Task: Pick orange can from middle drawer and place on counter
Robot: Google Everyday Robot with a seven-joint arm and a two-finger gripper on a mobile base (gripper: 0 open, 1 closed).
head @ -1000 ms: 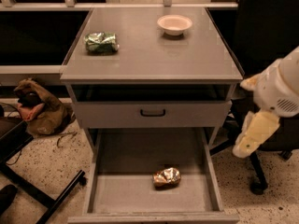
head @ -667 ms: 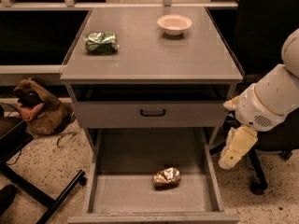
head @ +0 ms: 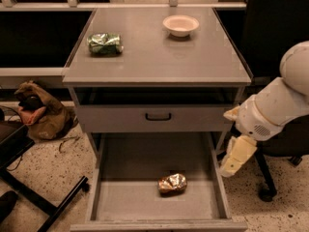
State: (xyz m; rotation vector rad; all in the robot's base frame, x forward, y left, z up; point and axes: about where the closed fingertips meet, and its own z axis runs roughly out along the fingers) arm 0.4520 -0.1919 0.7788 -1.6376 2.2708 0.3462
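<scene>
Middle drawer [head: 116,199] is pulled out at the bottom of the grey cabinet, floor and low side walls in full view. Contents: one orange can [head: 172,183], crumpled and shiny, lying on its side on the drawer floor. It sits right of centre in the view, apart from both side walls.

Above it is a shut drawer front [head: 111,119] with one black handle [head: 158,116].

Counter [head: 159,62] carries two items. One green can [head: 105,43] lies on its side at the rear left. One pale bowl [head: 180,25] stands upright at the rear, right of centre. The two are well apart.

Gripper [head: 237,157] is cream-coloured and hangs outside the drawer, just beyond its right side wall, pointing down and tilted a little toward the cabinet. It is on the end of the white arm [head: 282,105], which comes in from the view's right edge. Jaws: wide apart.

Orange can vs gripper: the can is view-left of the gripper and lower in the frame, near but not touching. The drawer's right wall stands between them. The gripper is not over the drawer floor.

Counts:
- cans: 2 (1 orange, 1 green)
- bowls: 1
- drawers: 2 (1 open, 1 shut)
- handles: 1
- grippers: 1

On the speckled floor, a brown bag [head: 41,117] sits left of the cabinet and black chair legs [head: 43,204] are at lower left.
</scene>
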